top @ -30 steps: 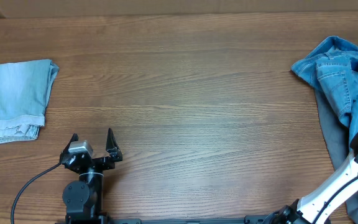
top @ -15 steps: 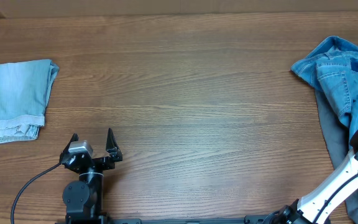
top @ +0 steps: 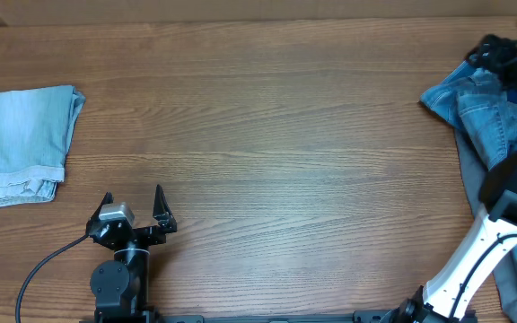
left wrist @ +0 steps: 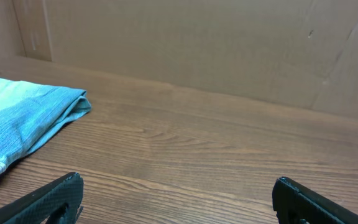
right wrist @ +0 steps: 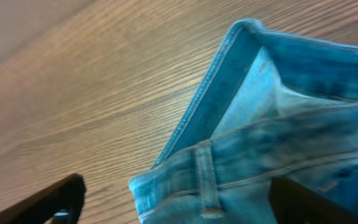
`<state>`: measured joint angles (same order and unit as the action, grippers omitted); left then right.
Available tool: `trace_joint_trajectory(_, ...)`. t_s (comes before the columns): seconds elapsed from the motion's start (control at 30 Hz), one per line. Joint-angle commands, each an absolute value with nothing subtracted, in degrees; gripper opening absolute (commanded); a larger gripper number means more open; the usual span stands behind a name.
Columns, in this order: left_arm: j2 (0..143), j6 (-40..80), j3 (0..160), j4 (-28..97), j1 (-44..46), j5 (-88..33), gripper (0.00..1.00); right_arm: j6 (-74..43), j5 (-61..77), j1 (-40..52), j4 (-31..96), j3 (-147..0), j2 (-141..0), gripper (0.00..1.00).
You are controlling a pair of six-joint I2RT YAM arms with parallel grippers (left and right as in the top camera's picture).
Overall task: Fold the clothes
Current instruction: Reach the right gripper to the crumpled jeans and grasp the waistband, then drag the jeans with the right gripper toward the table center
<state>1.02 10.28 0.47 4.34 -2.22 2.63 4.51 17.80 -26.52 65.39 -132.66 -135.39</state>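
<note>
A crumpled pair of light-blue jeans (top: 485, 115) lies at the table's right edge, on top of grey trousers (top: 479, 205). My right gripper (top: 497, 54) hovers at the far edge of this pile. In the right wrist view it (right wrist: 179, 208) is open, and the jeans' waistband with a belt loop (right wrist: 253, 149) lies between and under its fingers. A folded piece of paler denim (top: 21, 139) lies at the far left and also shows in the left wrist view (left wrist: 17, 118). My left gripper (top: 133, 205) is open and empty near the front edge, over bare wood (left wrist: 178, 202).
The wooden table (top: 258, 135) stretches between the two cloth piles. A cardboard wall (left wrist: 197, 43) stands along the table's far side. The left arm's cable (top: 39, 269) trails at the front left.
My right arm has swung from the right edge toward the far side and a little left, now over the jeans' far edge. The left arm and the folded denim have not moved.
</note>
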Motion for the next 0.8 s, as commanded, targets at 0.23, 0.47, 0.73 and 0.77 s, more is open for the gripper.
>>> trace_joint_trajectory(0.23,0.64,9.17,0.27,4.1,-2.11,2.98,1.0,1.65,2.59,-26.04,62.81,-136.22,-134.69,1.0)
trace_joint_trajectory(0.47,0.64,9.17,0.27,4.1,-2.11,2.98,1.0,-0.58,2.66,-27.83,62.22,-128.7,-135.24,1.0)
trace_joint_trajectory(0.73,0.64,9.17,0.27,4.1,-2.11,2.98,1.0,-0.69,9.74,-27.66,63.22,-128.31,-134.74,0.04)
trace_joint_trajectory(0.77,0.64,9.17,0.27,4.1,-2.11,2.98,1.0,-0.69,9.76,-27.66,65.32,-131.57,-133.67,0.04)
